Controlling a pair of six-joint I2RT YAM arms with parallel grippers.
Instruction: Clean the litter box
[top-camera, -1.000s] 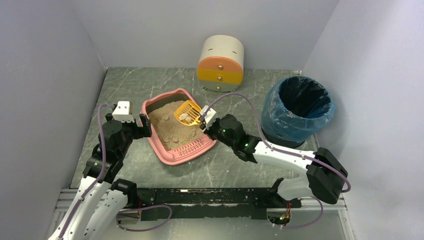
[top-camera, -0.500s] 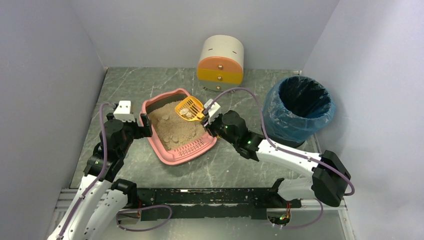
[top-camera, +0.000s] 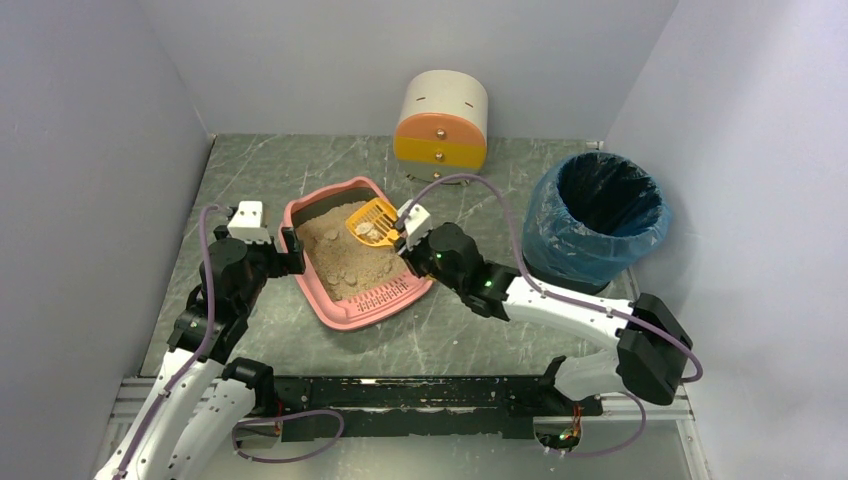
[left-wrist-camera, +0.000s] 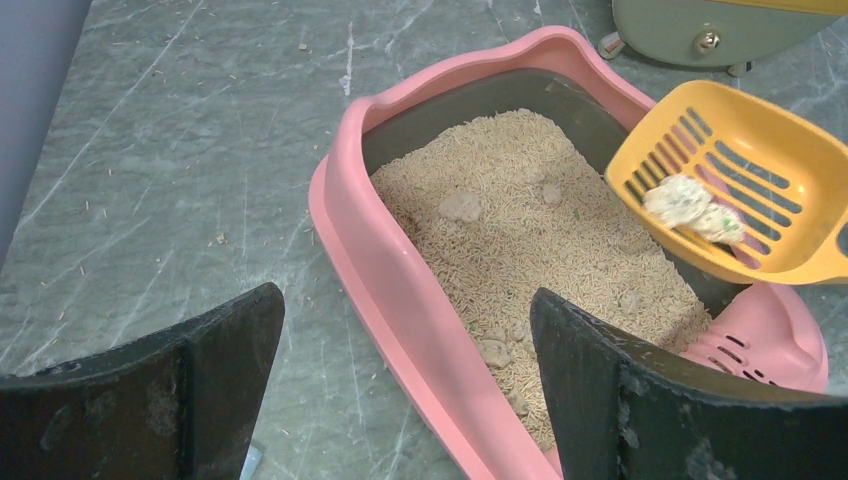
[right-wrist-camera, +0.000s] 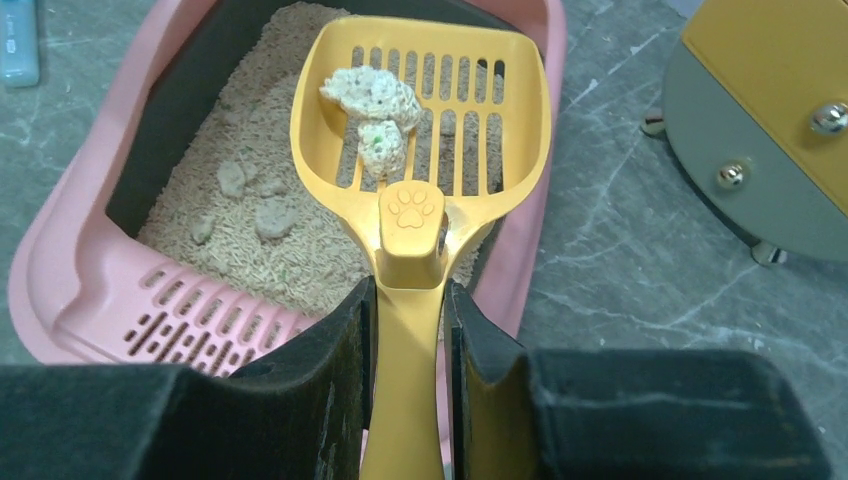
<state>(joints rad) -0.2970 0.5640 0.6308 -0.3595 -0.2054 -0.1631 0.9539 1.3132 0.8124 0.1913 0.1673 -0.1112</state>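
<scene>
Risk: two crumbly clumps (right-wrist-camera: 372, 100) sat loose on the slotted orange scoop (right-wrist-camera: 420, 190), held over the litter box (top-camera: 352, 316). A tilt or jerk toward the bin (top-camera: 560, 240), well apart, could have spilled them on the table (top-camera: 450, 340). Right gripper (right-wrist-camera: 410, 330) pinched the smooth plastic handle (right-wrist-camera: 405, 400). Left gripper (left-wrist-camera: 400, 380) gaped empty by the pink, round-cornered box, mid-table, with grainy beige litter (left-wrist-camera: 520, 240).
</scene>
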